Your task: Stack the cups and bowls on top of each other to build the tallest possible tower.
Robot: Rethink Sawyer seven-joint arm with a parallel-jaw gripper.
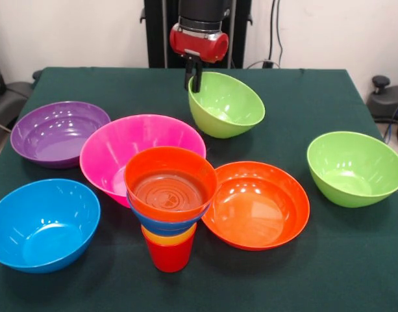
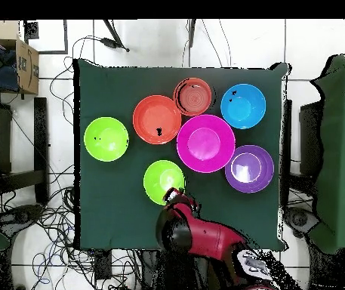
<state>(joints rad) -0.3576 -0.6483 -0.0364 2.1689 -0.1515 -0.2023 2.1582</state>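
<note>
The tower (image 1: pixel 169 208) stands near the front: red cup (image 1: pixel 168 255) lowest, then an orange cup, a small blue bowl and a small orange-red bowl (image 1: pixel 171 184) on top. It also shows in the overhead view (image 2: pixel 194 96). My gripper (image 1: pixel 193 83) is at the far side, shut on the far-left rim of a lime green bowl (image 1: pixel 228 107), which hangs tilted. In the overhead view the gripper (image 2: pixel 173 195) sits at the edge of that bowl (image 2: pixel 161 181).
Loose bowls lie around the tower: purple (image 1: pixel 59 133), large pink (image 1: pixel 130 146), light blue (image 1: pixel 43 224), large orange-red (image 1: pixel 257 205) and a second lime green bowl (image 1: pixel 354 168) at the right. The pink bowl touches the tower's back.
</note>
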